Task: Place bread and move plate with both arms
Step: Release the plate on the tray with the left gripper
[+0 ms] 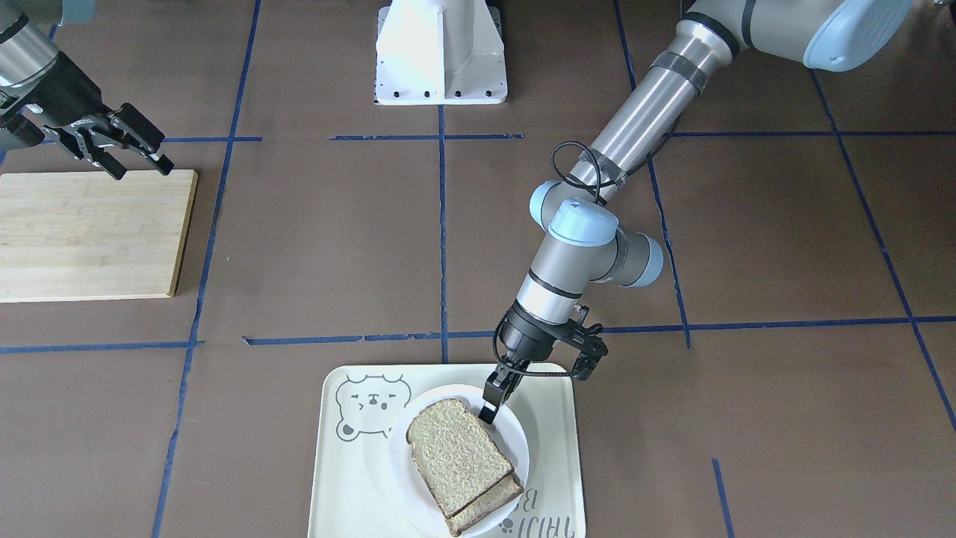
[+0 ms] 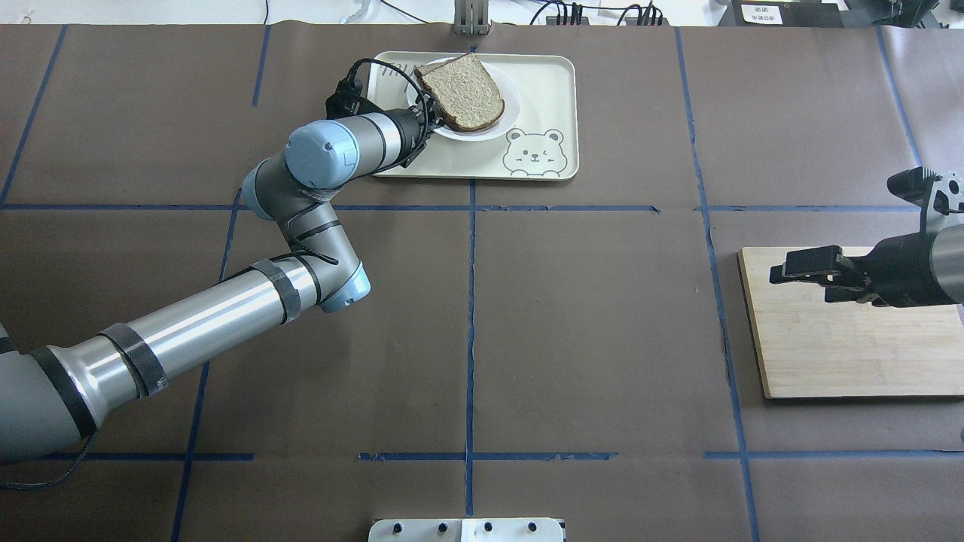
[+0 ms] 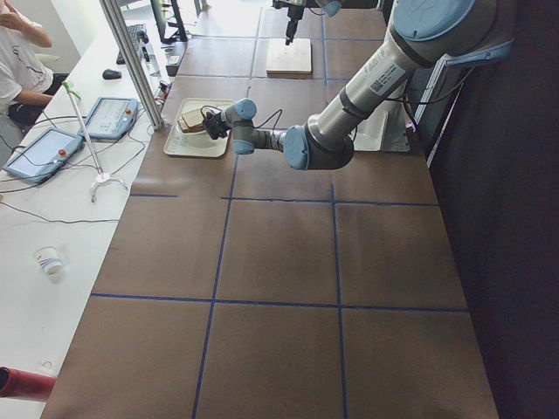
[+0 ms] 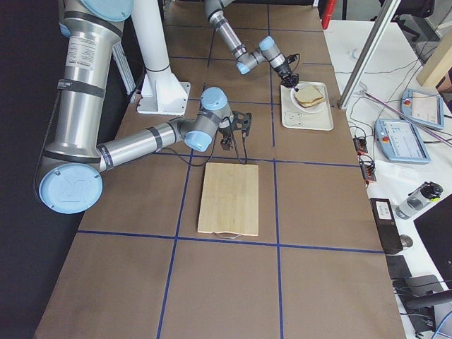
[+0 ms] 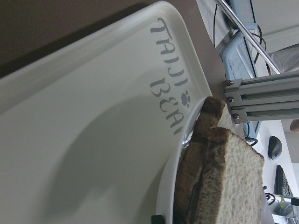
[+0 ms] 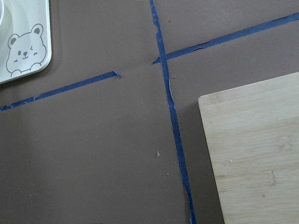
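Two slices of brown bread [image 1: 459, 456] lie stacked on the small white plate [image 1: 517, 441], which sits on the cream bear tray [image 1: 351, 478]. My left gripper [image 1: 487, 409] reaches down at the plate's rim on the side nearest the robot, its fingers closed together on that rim. In the overhead view it [image 2: 428, 124] is at the plate's left rim [image 2: 486, 135], beside the bread [image 2: 463, 90]. The left wrist view shows the bread [image 5: 233, 182] edge-on, on the plate rim [image 5: 169, 186]. My right gripper [image 1: 138, 163] hovers open and empty over the wooden board's corner.
A bamboo cutting board [image 2: 851, 354] lies on the robot's right side under the right gripper [image 2: 783, 272]. The white pedestal base [image 1: 441, 52] stands at the robot's edge. Blue tape lines cross the brown table cover. The tray [image 2: 550, 83] is at the far edge.
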